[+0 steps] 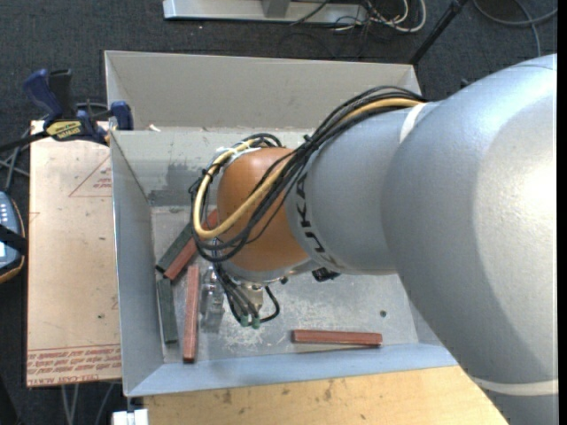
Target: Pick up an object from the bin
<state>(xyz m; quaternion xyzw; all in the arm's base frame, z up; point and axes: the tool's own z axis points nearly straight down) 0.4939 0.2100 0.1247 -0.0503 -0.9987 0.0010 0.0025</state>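
My gripper (213, 296) hangs under the arm's orange cover, low over the bin's left part. Just left of it a long red-brown stick (190, 315) lies lengthwise on the floor, close to or touching the gripper. Further left a dark grey bar (166, 315) lies along the left wall. Above these a shorter red-brown stick (182, 258) lies aslant beside a dark grey strip (172, 253), partly hidden under the cover.
Another red-brown stick (337, 336) lies flat near the front wall, to the right of the gripper. The arm and its cables cover the middle and right of the bin. The left wall slopes close to the sticks.
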